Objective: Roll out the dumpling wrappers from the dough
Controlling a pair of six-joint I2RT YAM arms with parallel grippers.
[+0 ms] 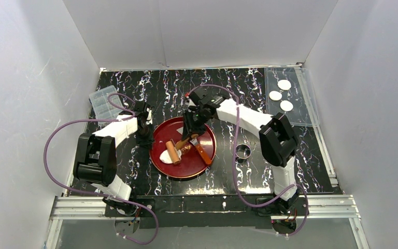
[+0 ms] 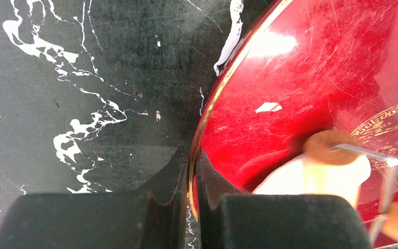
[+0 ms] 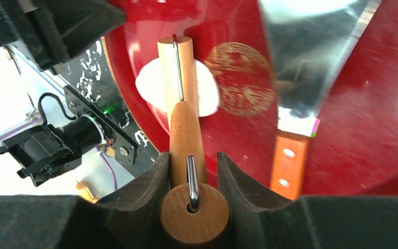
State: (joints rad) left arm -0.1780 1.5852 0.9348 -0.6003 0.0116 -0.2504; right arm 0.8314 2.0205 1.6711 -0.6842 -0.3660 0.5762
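Three dumpling wrappers (image 1: 275,95) lie at the upper right of the overhead view, well apart from the red plate (image 1: 189,168) at centre. On the plate's left part, the dough (image 1: 164,155) sits under a wooden roller (image 3: 185,129), whose handle the right gripper (image 3: 193,161) clamps. The left gripper (image 2: 192,163) pinches the plate's left rim.

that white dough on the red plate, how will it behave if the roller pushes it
Likely soft: the dough lies flattened and uneven under the roller, so it should spread, not slide. Lifted, so thin a sheet would probably droop and may tear.
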